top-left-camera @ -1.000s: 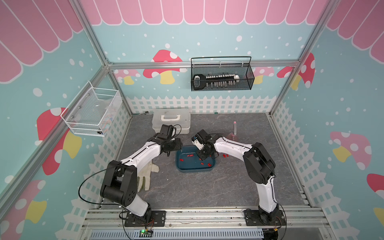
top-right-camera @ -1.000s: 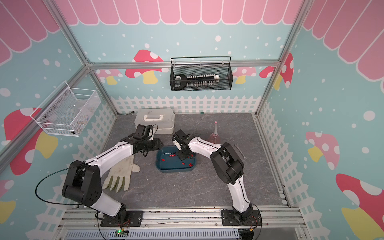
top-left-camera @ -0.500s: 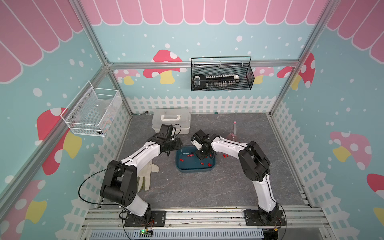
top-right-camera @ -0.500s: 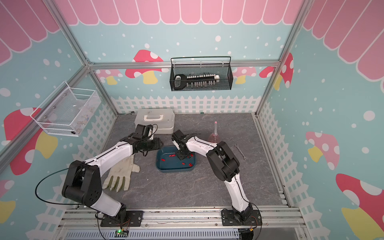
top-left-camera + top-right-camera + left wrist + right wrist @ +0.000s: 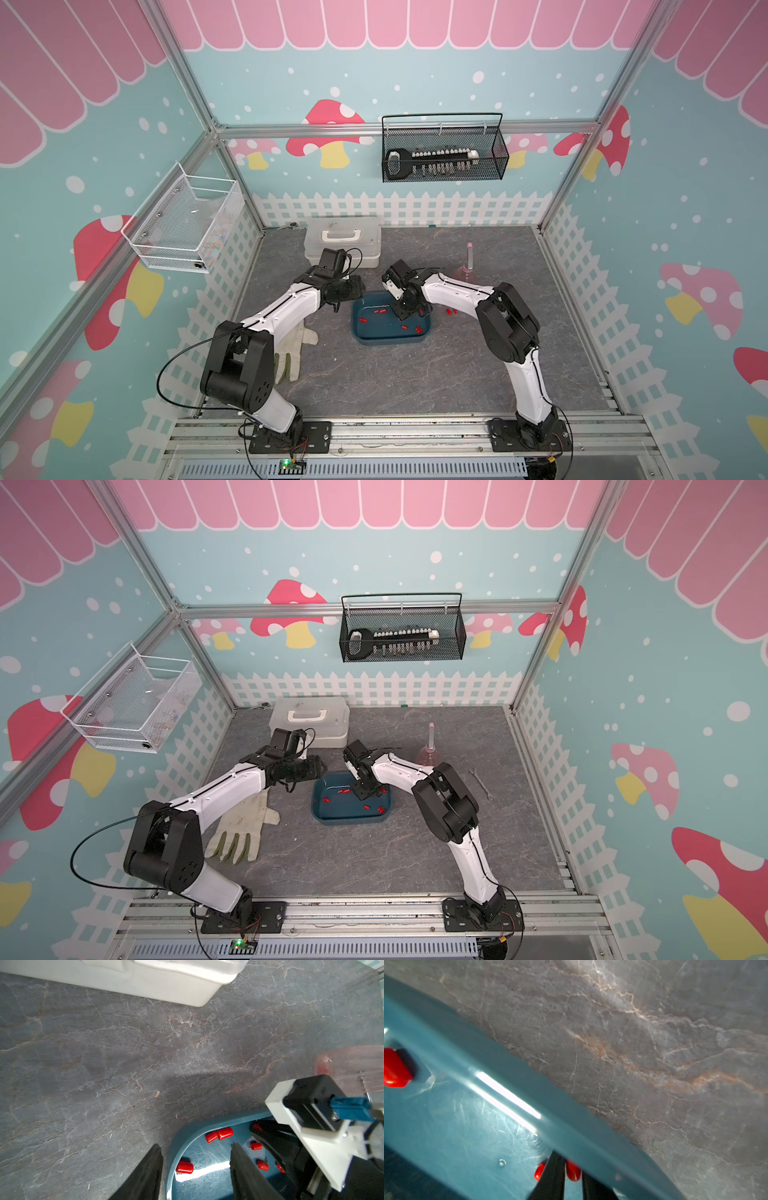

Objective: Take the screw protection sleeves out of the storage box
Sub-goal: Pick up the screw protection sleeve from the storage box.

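Sleeve (image 5: 572, 1171) handling: pinching likely light, slick body crosswise in narrowed right claw (image 5: 569, 1162), lower-middle frame; resting left claw (image 5: 195, 1145) wide, empty, astride storage box (image 5: 180, 1134) rim.

Left end effector (image 5: 195, 1145) open; right end effector (image 5: 571, 1165) apparently pinched shut.

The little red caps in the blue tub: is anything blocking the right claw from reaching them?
Nothing visible blocks it. The right gripper is down inside the tub, its fingers on either side of one red cap.
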